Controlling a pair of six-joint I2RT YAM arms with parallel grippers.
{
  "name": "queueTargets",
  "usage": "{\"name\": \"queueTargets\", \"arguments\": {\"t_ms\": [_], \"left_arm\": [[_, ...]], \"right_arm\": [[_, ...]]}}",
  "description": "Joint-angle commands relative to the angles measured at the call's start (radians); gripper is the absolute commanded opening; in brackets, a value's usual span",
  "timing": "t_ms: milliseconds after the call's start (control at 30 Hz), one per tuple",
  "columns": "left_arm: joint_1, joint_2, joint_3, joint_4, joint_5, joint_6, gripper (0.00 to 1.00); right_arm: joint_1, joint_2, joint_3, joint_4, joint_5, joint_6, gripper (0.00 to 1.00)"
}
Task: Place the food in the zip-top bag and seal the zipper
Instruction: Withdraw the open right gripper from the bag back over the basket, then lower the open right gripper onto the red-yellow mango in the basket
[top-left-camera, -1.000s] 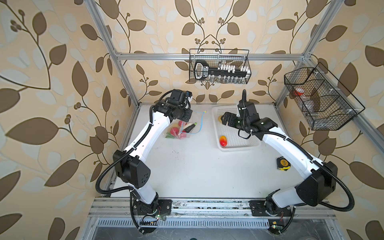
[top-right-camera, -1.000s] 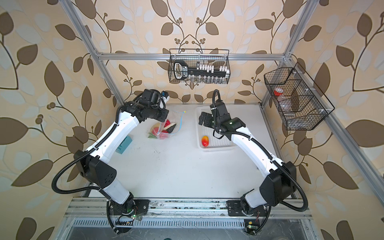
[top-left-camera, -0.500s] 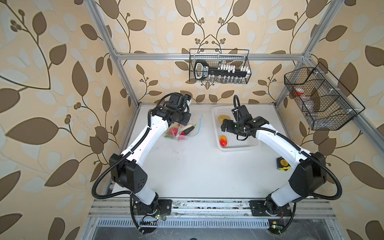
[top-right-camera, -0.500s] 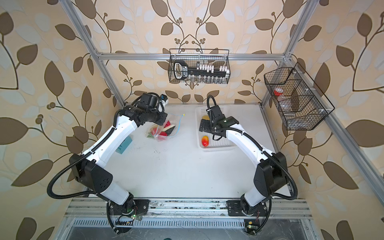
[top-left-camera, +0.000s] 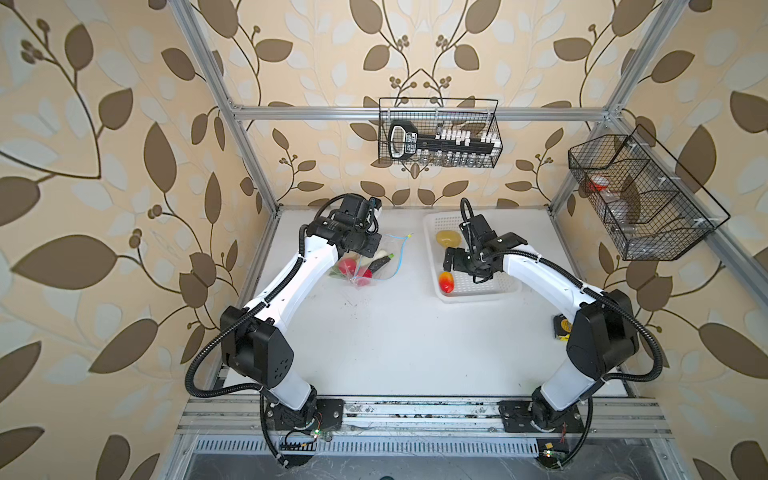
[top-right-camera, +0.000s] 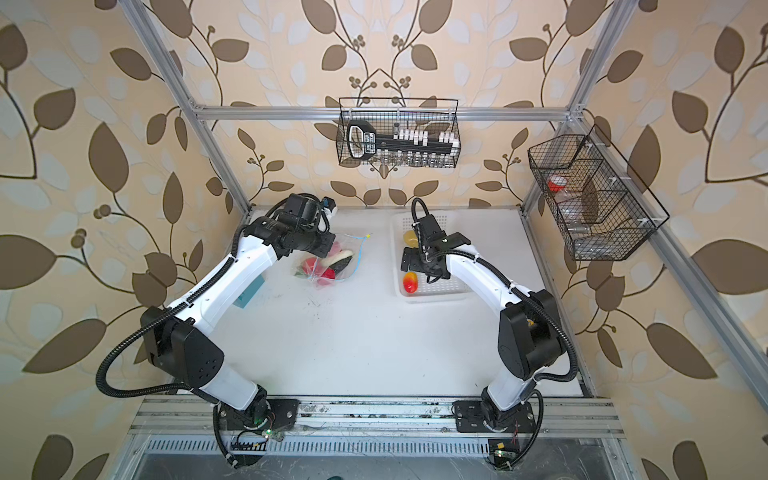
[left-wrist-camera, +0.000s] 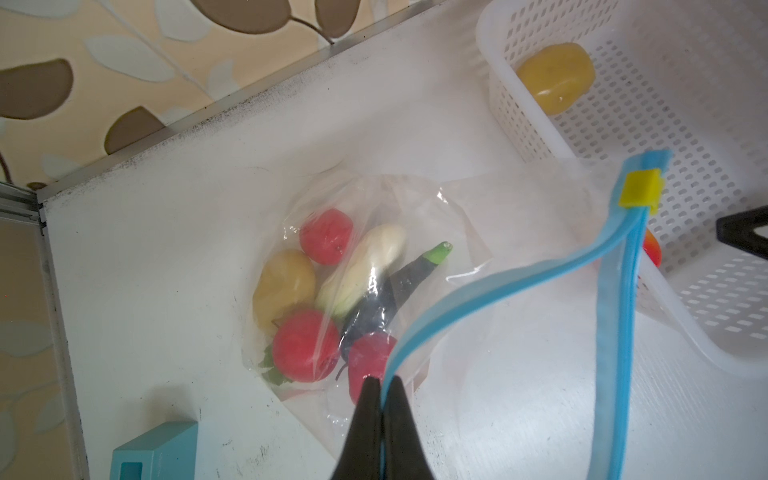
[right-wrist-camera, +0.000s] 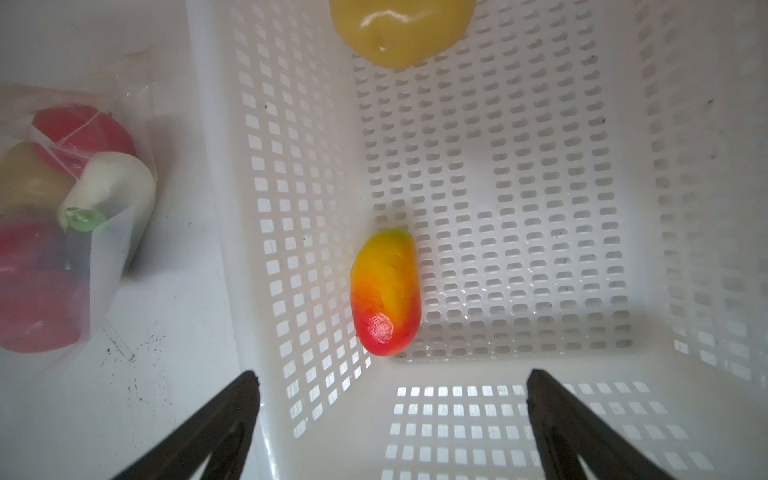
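- Left jaws, pressed together, pinch the zipper (left-wrist-camera: 617, 332), holding the zip-top bag (left-wrist-camera: 457, 216) open on the bench (left-wrist-camera: 166, 249).
- Right jaws, spread wide, hover over the mango (right-wrist-camera: 386, 291) in the white basket (right-wrist-camera: 540, 166); a potato (right-wrist-camera: 401, 33) also waits there.
- Loading step, I judge: next, descend and close on the mango.

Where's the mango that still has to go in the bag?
Look in the white perforated basket right of the clear bag. Two pieces lie inside; the mango is the one nearer the robot, red blending into yellow-green, unlike the plain yellow potato.
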Motion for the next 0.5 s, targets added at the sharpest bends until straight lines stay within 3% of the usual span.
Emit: {"name": "queueTargets", "arguments": {"t_ms": [0,467], "left_arm": [[-0.006,-0.038,-0.012,0.038,-0.022,0.002,0.0],[-0.006,-0.023,0.012,-0.019,0.036,-0.044,0.0]], "right_arm": [[-0.009,0.025,-0.023,-0.008,-0.047,-0.031,1.0],[-0.03,0.146,-0.007,0.02,-0.074,-0.035,0.99]]}}
